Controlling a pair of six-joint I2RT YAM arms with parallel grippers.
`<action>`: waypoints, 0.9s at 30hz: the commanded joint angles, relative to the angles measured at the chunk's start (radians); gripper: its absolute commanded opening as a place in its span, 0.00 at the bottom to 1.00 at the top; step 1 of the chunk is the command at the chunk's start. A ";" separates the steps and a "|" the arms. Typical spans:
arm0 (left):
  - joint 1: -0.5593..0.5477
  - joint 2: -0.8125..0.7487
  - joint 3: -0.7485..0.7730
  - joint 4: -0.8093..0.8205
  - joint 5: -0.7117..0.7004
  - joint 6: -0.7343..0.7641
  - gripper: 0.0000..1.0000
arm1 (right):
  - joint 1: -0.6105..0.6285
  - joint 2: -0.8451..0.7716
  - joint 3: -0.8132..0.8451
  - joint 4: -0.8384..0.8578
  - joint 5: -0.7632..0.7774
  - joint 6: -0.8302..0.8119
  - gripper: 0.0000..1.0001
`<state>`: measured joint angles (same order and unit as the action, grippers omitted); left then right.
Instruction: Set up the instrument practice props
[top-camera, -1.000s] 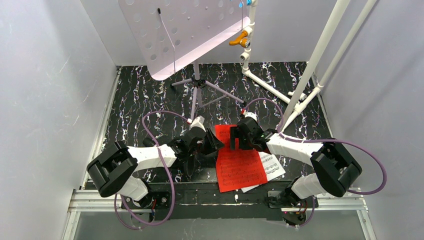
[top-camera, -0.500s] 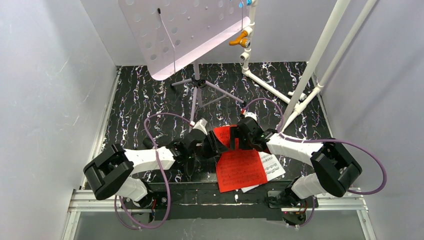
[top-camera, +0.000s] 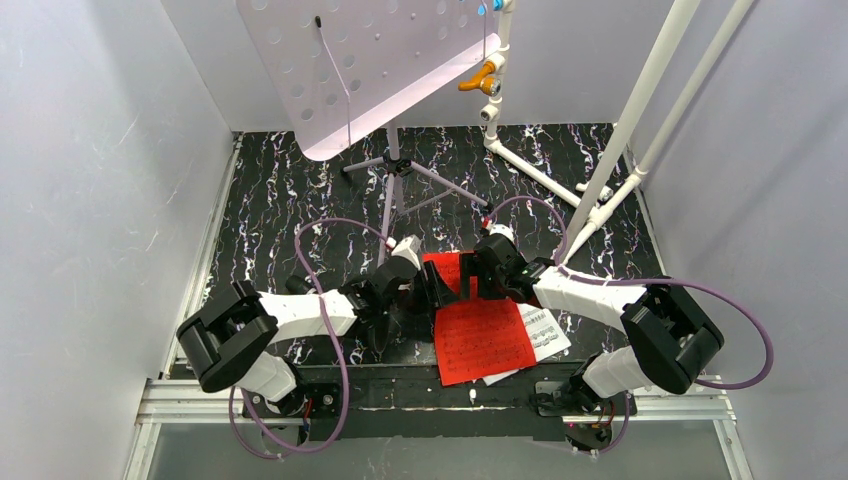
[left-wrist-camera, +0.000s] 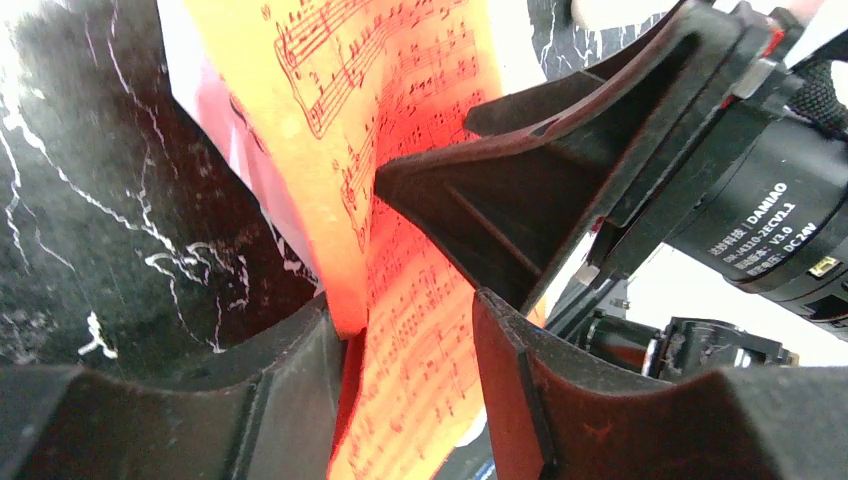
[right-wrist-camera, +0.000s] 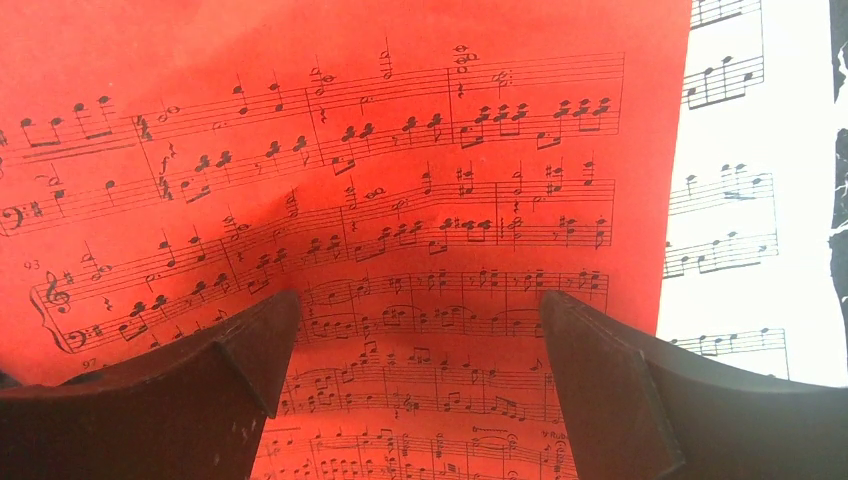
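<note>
The red sheet-music page lies on the dark marbled floor near the arm bases, on top of a white page. Its left edge is curled up. My left gripper is open, and that raised edge passes between its jaws. My right gripper is open and wide, with its fingertips down on the red page. The white page shows at the right of the right wrist view. The lilac perforated music stand stands at the back on tripod legs. The microphone is not in view.
A white pipe frame with an orange tap stands at the back right. Grey walls close in the left, right and back. A metal rail runs along the near edge by the arm bases.
My left gripper has stayed at the red page's left edge, which now stands curled up between its jaws. My right gripper has stayed on the page.
</note>
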<state>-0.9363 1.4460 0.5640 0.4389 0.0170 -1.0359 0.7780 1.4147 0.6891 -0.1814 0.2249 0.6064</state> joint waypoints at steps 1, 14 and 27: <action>-0.001 0.007 0.062 -0.002 -0.048 0.113 0.46 | -0.001 0.036 -0.016 -0.053 -0.072 0.030 1.00; 0.021 0.046 0.096 -0.011 -0.042 0.171 0.24 | -0.001 0.009 -0.010 -0.070 -0.071 0.014 1.00; 0.036 -0.238 0.159 -0.144 0.200 0.487 0.00 | 0.006 -0.341 0.209 -0.316 -0.190 -0.321 1.00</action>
<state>-0.9024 1.3674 0.6487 0.3550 0.0628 -0.7040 0.7757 1.2125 0.7372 -0.3935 0.1131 0.4389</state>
